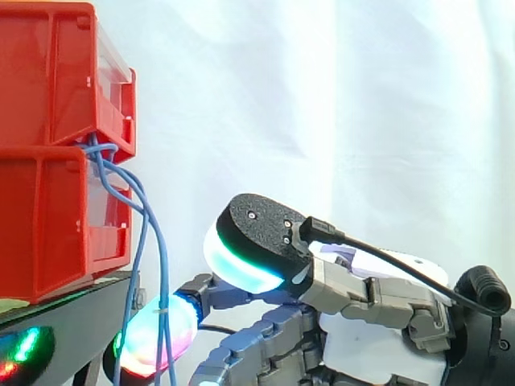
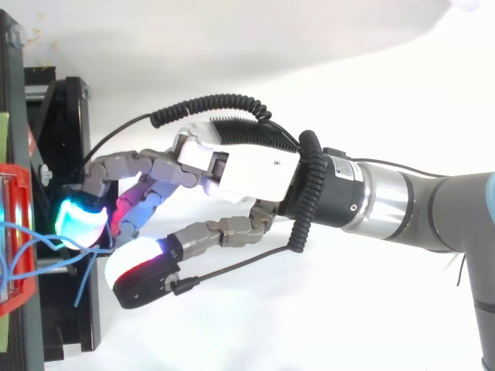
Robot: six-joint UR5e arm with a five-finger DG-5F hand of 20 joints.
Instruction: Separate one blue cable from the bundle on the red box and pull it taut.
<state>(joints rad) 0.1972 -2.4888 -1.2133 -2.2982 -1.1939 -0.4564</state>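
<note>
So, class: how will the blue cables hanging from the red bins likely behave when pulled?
Probably floppy: the blue cables droop in loose curves from the red bins. Likely light, being thin. One may drag others, since they hang bunched.

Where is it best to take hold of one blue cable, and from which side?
Take the free-hanging stretch of the cables beside the lower red bin, where the strands spread. Come level from the side view's right, where the hand is: the outermost strand faces it and can probably be pinched alone.
</note>
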